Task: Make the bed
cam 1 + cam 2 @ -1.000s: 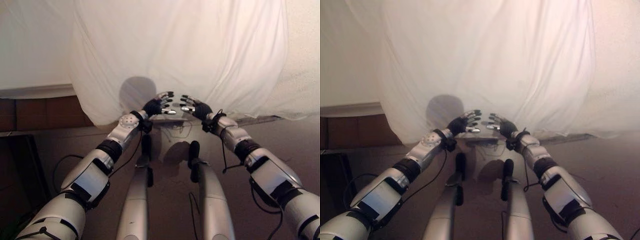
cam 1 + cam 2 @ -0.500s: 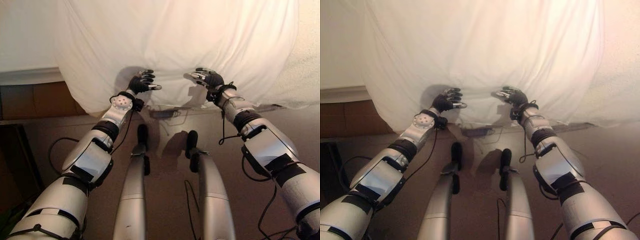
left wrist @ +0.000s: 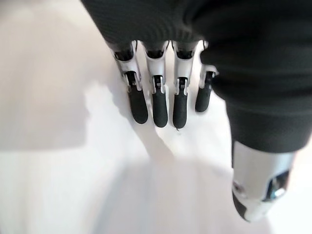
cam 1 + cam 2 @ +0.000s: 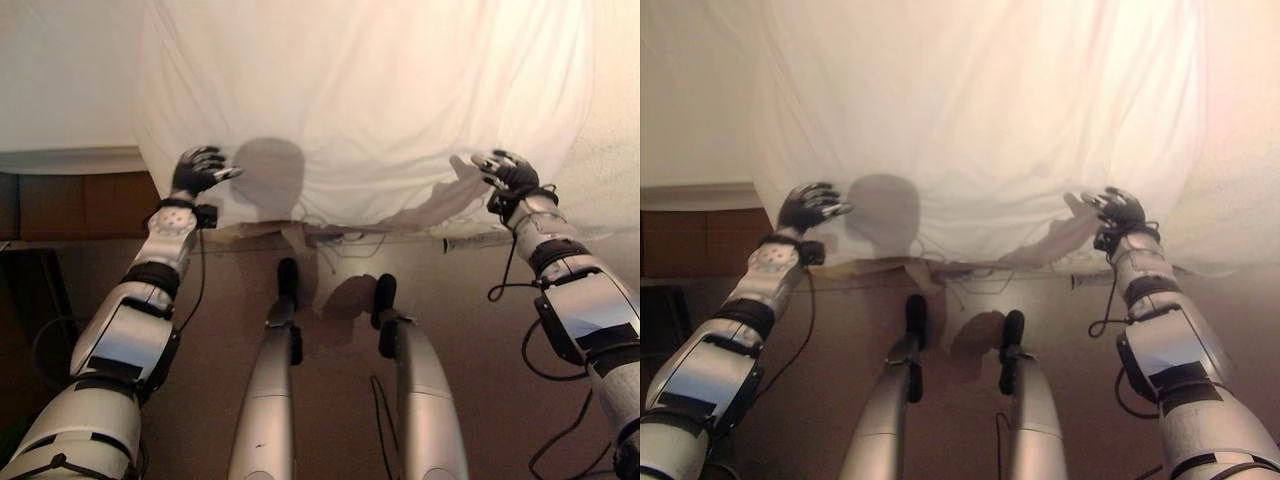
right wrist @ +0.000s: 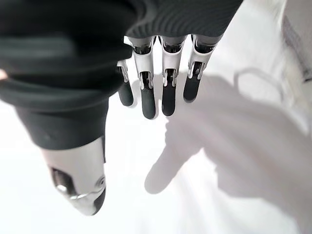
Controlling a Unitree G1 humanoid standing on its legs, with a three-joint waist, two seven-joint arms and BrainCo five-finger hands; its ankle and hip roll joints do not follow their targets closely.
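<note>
A white sheet [image 4: 360, 100] lies over the bed and hangs down its near side, its lower hem just above the floor. My left hand [image 4: 196, 168] is at the sheet's lower left corner, fingers [image 3: 155, 100] straight and relaxed against the cloth, holding nothing. Over at the lower right part of the hanging sheet, my right hand [image 4: 508, 172] also has straight fingers [image 5: 168, 90] close to the cloth, thumb apart, nothing gripped. The two hands stand wide apart.
The bare mattress [image 4: 60, 90] shows left of the sheet, above a brown bed frame [image 4: 80, 205]. A textured white cover [image 4: 615, 120] shows at the right edge. Brown floor [image 4: 330, 400] lies below the bed.
Both hands have swung outward from the middle of the sheet's hem to its left and right parts. The camera view has shifted slightly.
</note>
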